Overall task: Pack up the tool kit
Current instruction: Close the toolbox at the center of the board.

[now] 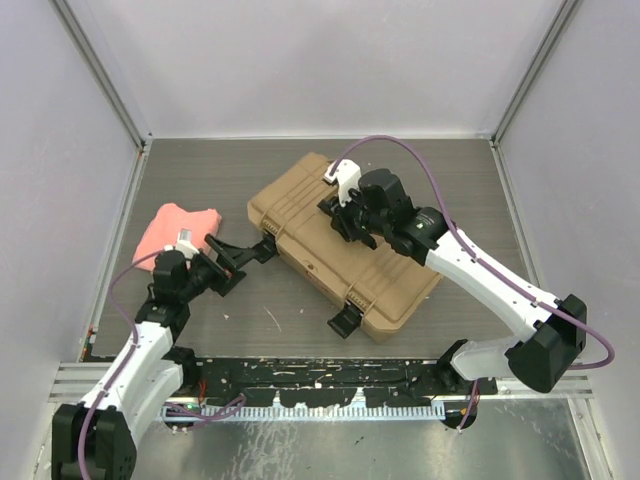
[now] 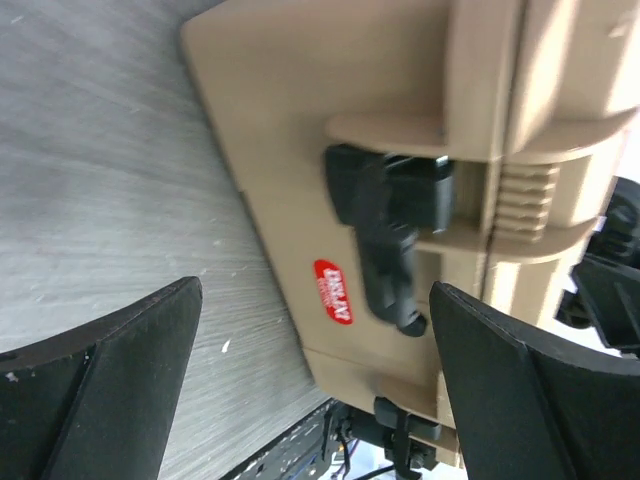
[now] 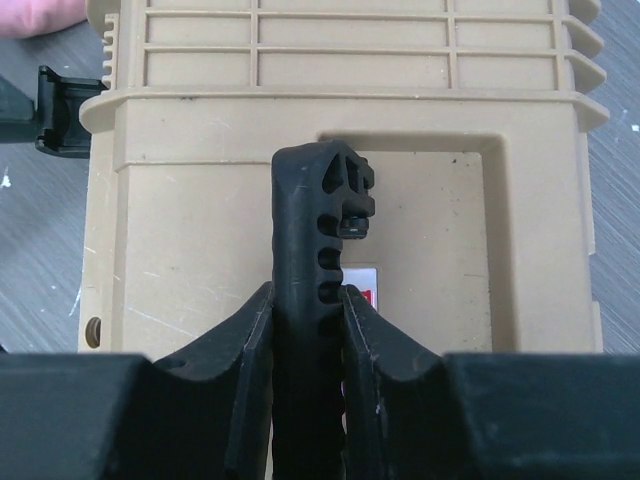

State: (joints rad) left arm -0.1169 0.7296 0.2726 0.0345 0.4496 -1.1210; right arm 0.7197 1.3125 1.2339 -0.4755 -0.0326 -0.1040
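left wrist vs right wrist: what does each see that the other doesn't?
Left wrist only: the left gripper, open, facing the side wall of the tan case, where a red oval label sits beside a black latch.

Right wrist only: the right gripper shut on the black handle in its recess, the ribbed lid beyond, and a corner of the pink cloth.

Both: the tan case, closed, on the grey table.

tan ribbed case [image 1: 305, 220], shut, lying diagonally
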